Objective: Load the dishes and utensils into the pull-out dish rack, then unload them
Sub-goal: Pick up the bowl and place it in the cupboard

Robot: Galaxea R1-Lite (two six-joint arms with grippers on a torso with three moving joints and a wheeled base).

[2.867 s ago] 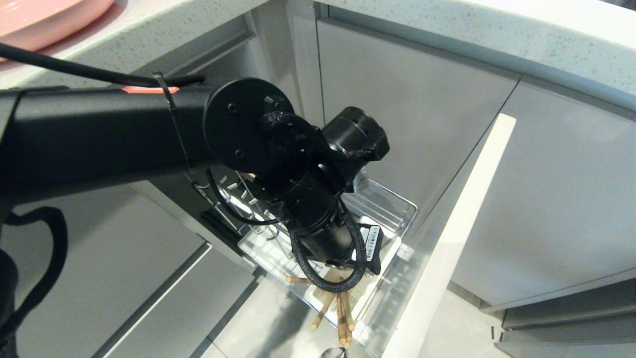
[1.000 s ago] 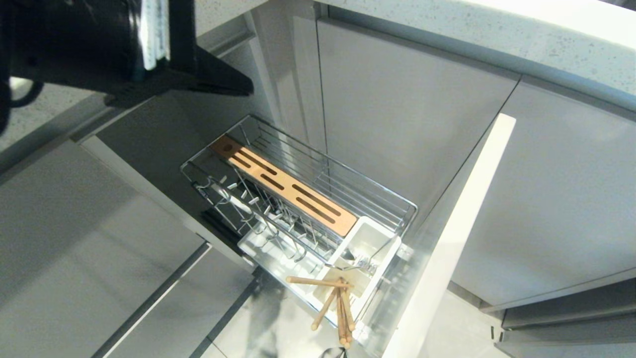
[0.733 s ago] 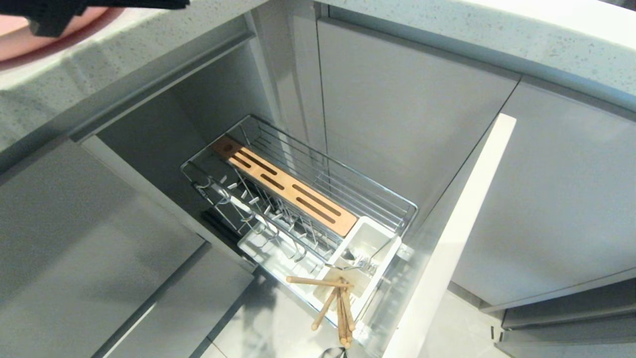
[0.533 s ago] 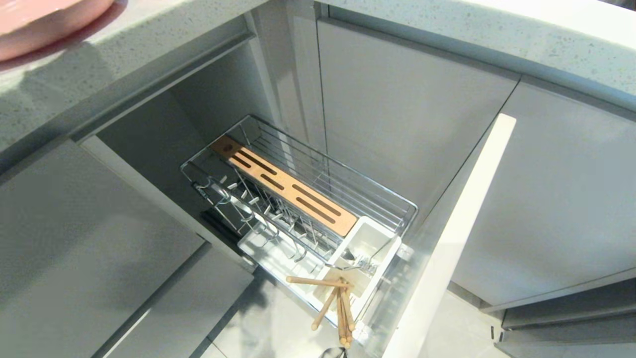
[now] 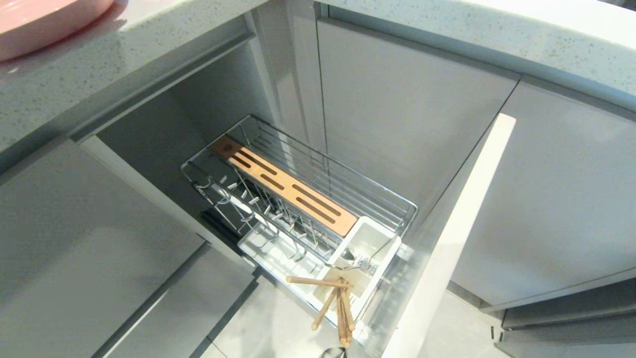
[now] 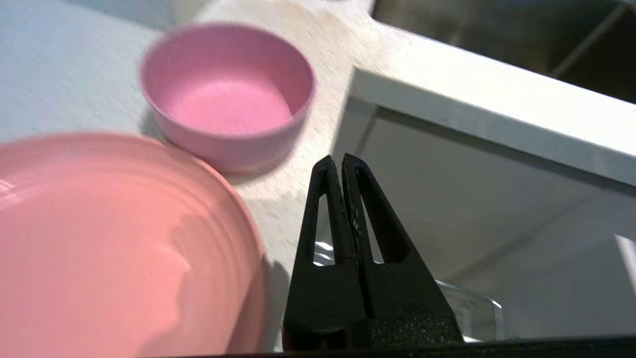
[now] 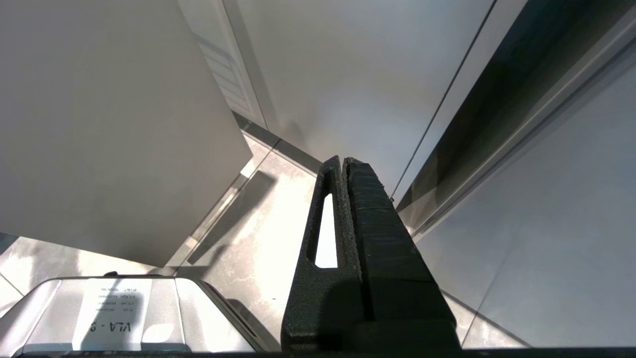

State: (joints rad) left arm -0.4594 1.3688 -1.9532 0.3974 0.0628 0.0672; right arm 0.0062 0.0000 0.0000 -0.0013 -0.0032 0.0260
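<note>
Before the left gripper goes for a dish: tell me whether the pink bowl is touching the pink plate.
Cannot tell. In the left wrist view the pink plate rim overlaps the foot of the pink bowl, hiding any gap or contact. The left gripper is shut and empty.

Neither arm shows in the head view. In the left wrist view the left claw [image 6: 342, 161] has its two black tapered fingers [image 6: 323, 199] pressed flat against each other from base to tip, with no gap between them and nothing held. Its tips point out over the edge of the bench [image 6: 298, 199], clear of the surface and touching nothing. In the right wrist view the right claw [image 7: 343, 161] is likewise closed, its ribbed black fingers [image 7: 370, 209] pressed together along their whole length, empty. It hangs low, tips pointing roughly level, touching nothing.
</note>
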